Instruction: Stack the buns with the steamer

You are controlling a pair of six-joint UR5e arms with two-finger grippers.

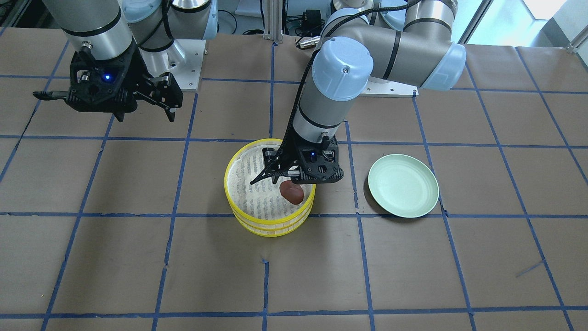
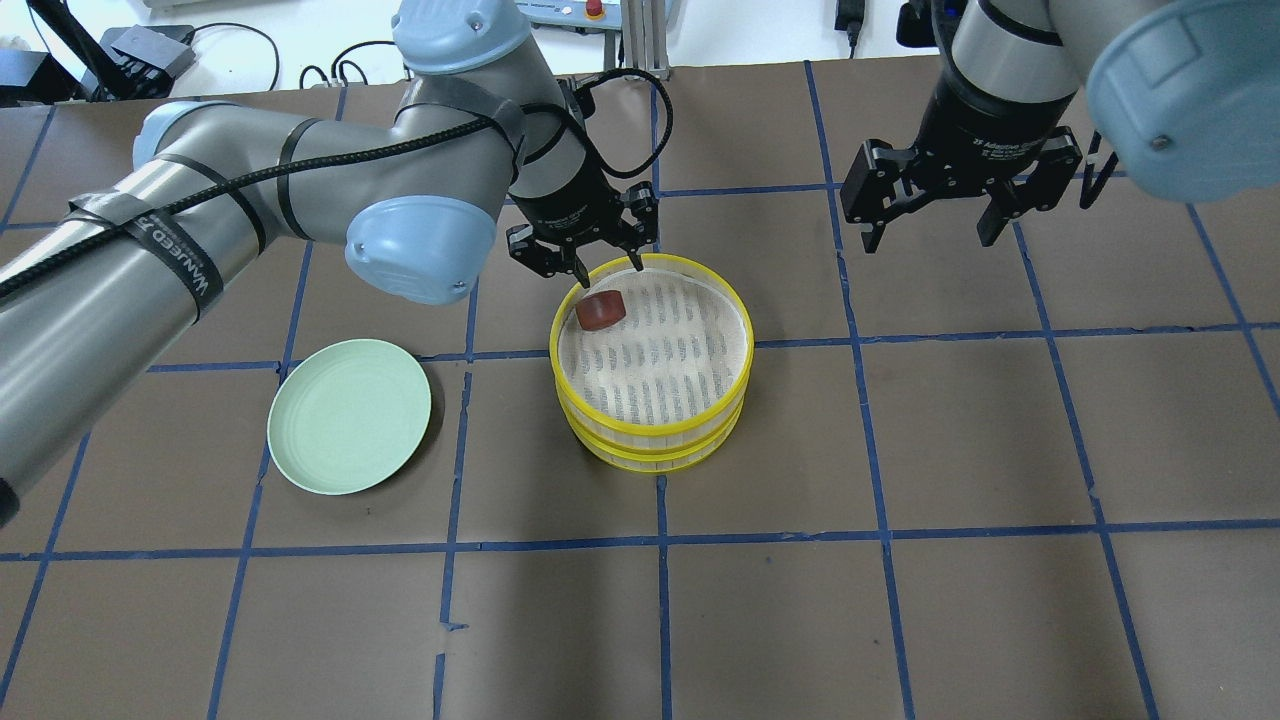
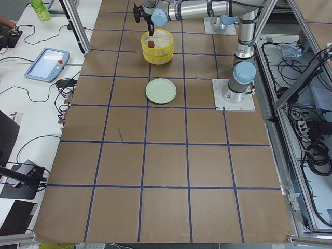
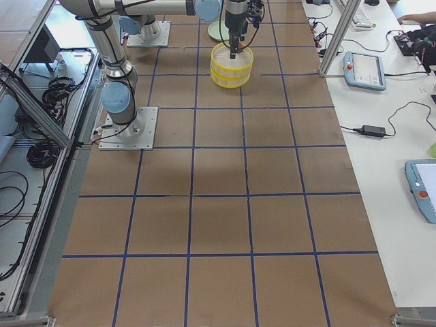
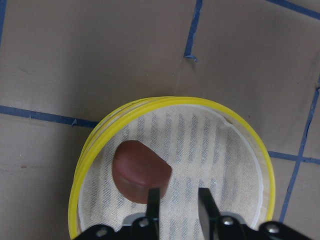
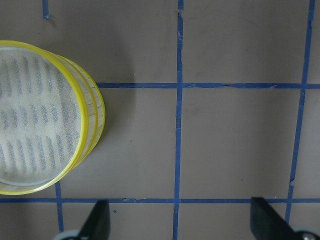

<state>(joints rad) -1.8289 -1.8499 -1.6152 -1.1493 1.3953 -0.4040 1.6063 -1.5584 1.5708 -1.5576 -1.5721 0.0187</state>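
Note:
The reddish-brown bun lies on the cloth liner of the top tier of the yellow two-tier steamer, near its rim on the side away from the robot. It shows in the front view and in the left wrist view. My left gripper hovers just over it, fingers a little apart, with nothing between them; the bun sits beside one fingertip. My right gripper is wide open and empty, raised to the steamer's right. The white bun is out of view.
A pale green plate lies empty on the table to the steamer's left. Brown paper with blue tape lines covers the table. Operator gear lies past the far edge in the side views.

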